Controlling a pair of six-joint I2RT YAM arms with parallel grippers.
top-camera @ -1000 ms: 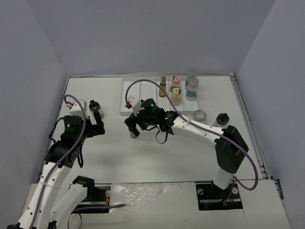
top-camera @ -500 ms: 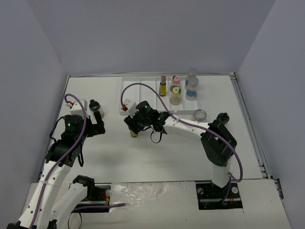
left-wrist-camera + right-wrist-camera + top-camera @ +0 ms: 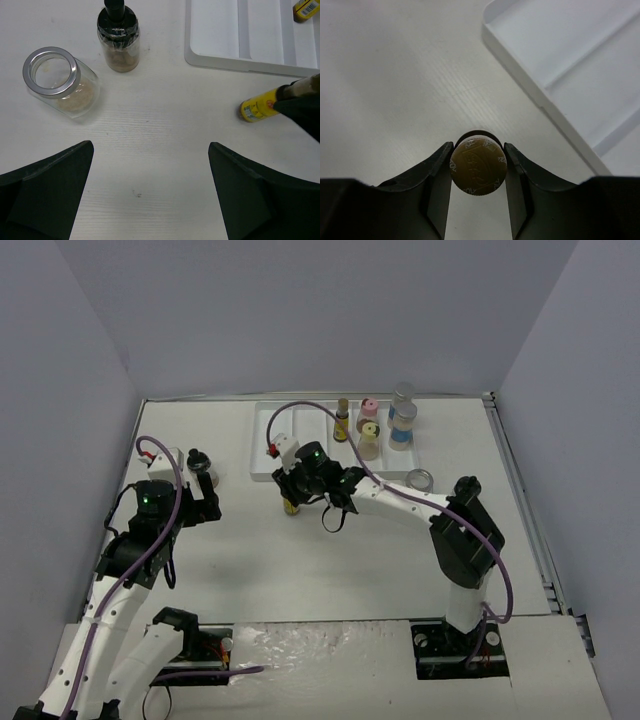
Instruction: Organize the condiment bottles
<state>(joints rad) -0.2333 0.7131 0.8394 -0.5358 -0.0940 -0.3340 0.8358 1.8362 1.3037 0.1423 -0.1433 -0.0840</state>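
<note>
My right gripper is shut on the tan cap of a small amber bottle with a yellow label, just in front of the white tray's near-left corner. Several condiment bottles stand in the tray's right part: an amber one, a pink-capped one, a yellow-capped one and blue-labelled clear ones. My left gripper is open over bare table. Ahead of it stand a black-capped bottle and a clear jar of tan powder.
To the right of the tray, a clear jar and a black-capped bottle stand on the table close to my right arm's elbow. The tray's left compartments hold nothing. Walls close the table in on three sides.
My right gripper has shut on the amber bottle's cap and shifted it slightly right and back, toward the tray. The left arm has not moved.
</note>
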